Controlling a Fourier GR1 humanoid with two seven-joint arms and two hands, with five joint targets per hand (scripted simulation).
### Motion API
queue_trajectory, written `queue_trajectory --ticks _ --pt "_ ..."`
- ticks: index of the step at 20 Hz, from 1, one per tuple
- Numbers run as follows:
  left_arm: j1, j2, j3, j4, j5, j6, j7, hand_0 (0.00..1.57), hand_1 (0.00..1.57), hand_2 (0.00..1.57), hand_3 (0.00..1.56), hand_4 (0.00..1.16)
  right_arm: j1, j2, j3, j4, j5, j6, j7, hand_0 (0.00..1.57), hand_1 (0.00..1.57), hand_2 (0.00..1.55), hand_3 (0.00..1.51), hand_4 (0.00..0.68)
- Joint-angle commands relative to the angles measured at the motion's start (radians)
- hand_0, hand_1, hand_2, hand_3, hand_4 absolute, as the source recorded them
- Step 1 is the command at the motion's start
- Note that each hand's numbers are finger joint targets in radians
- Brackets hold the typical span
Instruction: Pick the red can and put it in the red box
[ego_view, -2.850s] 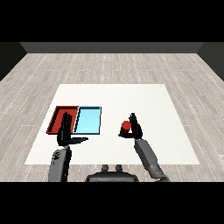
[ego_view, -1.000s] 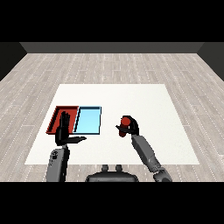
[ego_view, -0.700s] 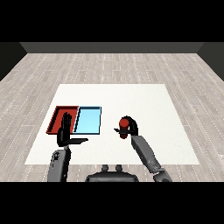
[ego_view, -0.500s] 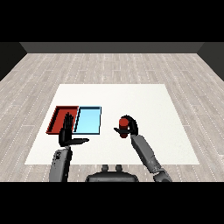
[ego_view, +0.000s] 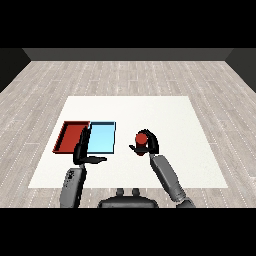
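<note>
The right robot hand (ego_view: 149, 145) was curled round the red can (ego_view: 141, 138), grasping it just right of the light blue tray (ego_view: 101, 137), so the pick looked done; whether the can had cleared the white counter (ego_view: 165, 115) could not be told. The red tray (ego_view: 71, 136), left of the blue one, held nothing visible, leaving the carry and release. The left robot hand (ego_view: 83, 150) was released, fingers straight, near the trays' front edge
</note>
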Motion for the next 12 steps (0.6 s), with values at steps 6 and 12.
queue_trajectory --ticks 6,12 --pt "-0.074 -0.026 -0.175 0.028 0.009 0.075 0.099 0.00 0.00 0.00 0.00 0.00 0.008 0.004 0.019 -0.089 -0.012 -0.009 0.027 1.43 1.43 1.44 1.42 0.649" --pt "-0.136 -0.027 -0.273 0.039 0.043 0.183 0.151 0.00 0.00 0.00 0.00 0.00 -0.056 0.004 -0.007 -0.066 -0.009 -0.008 0.040 1.42 1.42 1.44 1.42 0.662"
